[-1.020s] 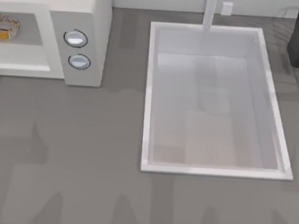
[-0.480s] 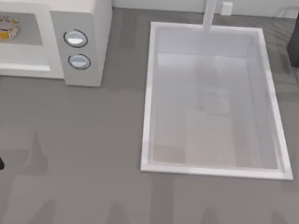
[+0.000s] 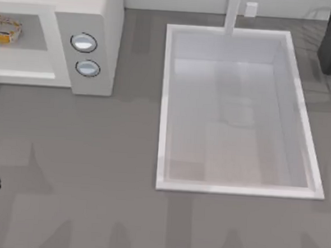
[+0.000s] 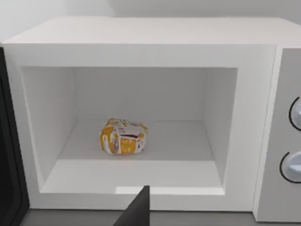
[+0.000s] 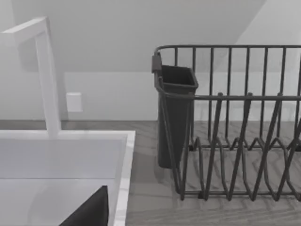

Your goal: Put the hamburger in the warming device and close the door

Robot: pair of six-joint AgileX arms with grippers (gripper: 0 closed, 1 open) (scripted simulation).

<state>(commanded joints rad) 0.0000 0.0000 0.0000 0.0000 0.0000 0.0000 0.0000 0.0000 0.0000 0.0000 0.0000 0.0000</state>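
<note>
inside the microwave [image 4: 141, 94], toward the left of the white cavity floor, sits the hamburger [image 4: 123, 136], so the placing step appears done. the door [image 4: 10, 155] stands swung open at the cavity's left side, seen edge-on as a dark panel in the left wrist view, and closing it is what remains. the left gripper [image 4: 137, 211] hangs in front of the opening, facing the cavity, with the door off to its left; one dark fingertip shows, so i cannot tell how far it is open, though it seems to carry nothing. the left arm is plainly nearer. from above, the hamburger [image 3: 5, 29] shows at the table's far left, and the sink [image 3: 166, 101] lies well to the right. the right arm is parked by the dish rack [image 5: 235, 122].
</note>
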